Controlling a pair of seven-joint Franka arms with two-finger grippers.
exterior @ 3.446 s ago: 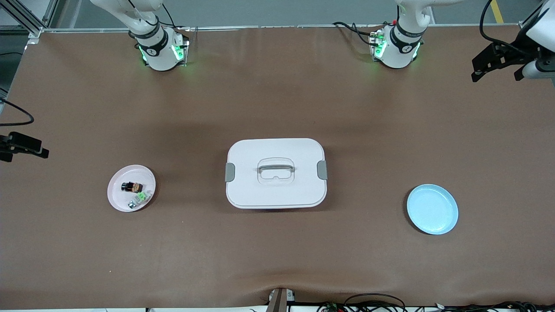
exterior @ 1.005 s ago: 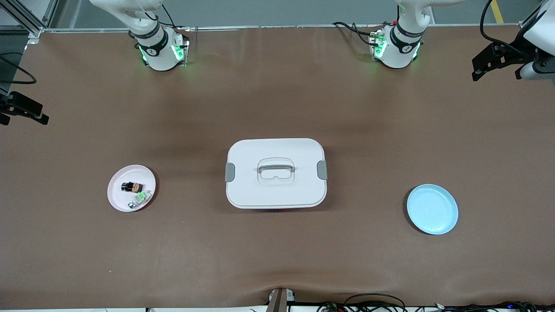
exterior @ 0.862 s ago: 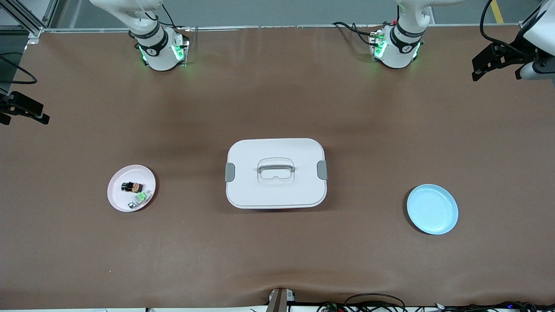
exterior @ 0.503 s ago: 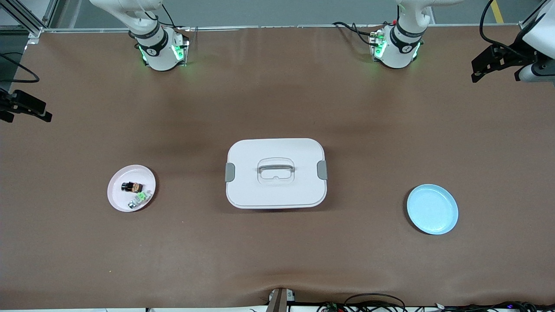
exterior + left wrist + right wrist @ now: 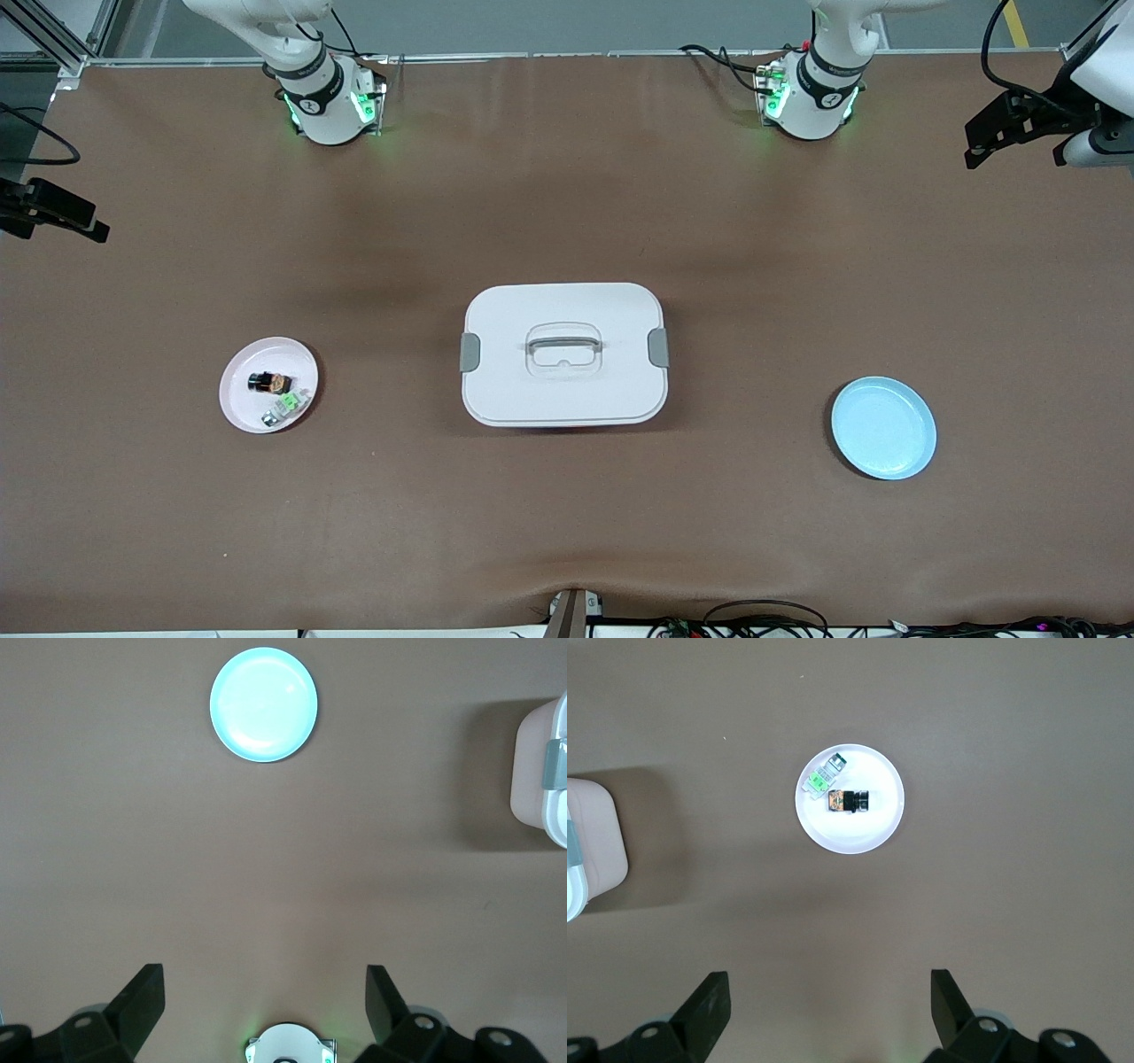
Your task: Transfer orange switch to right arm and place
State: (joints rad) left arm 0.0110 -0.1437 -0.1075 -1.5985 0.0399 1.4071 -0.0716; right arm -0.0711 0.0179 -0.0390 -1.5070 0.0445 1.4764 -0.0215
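Note:
The orange switch (image 5: 270,383), a stubby black part with orange bands, lies on the pink plate (image 5: 239,403) toward the right arm's end of the table. It also shows in the right wrist view (image 5: 849,801), far below the open, empty right gripper (image 5: 830,994). The right gripper (image 5: 58,223) hangs high over the table's edge at the right arm's end. The left gripper (image 5: 1015,151) hangs high over the left arm's end, open and empty in its wrist view (image 5: 264,990).
A small green-and-clear part (image 5: 285,408) lies beside the switch on the pink plate. A closed white box with a handle (image 5: 564,390) stands mid-table. A light blue plate (image 5: 883,428) with nothing on it lies toward the left arm's end.
The right gripper has moved along the table's edge toward the bases' side. The left gripper has barely shifted. The switch, plates and box have not moved.

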